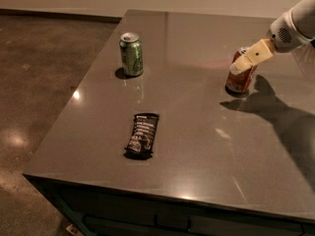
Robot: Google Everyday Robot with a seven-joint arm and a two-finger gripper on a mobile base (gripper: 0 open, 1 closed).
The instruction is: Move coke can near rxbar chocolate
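The end effector (pixel 244 63) is hovering at the top of the coke can (pixel 239 81), which is standing near the worktop's (pixel 197 151) right edge (whether it is gripping, I cannot tell). The rxbar chocolate (pixel 142 136) is lying well apart, toward the front-left corner, so the carrying is looking not yet begun.
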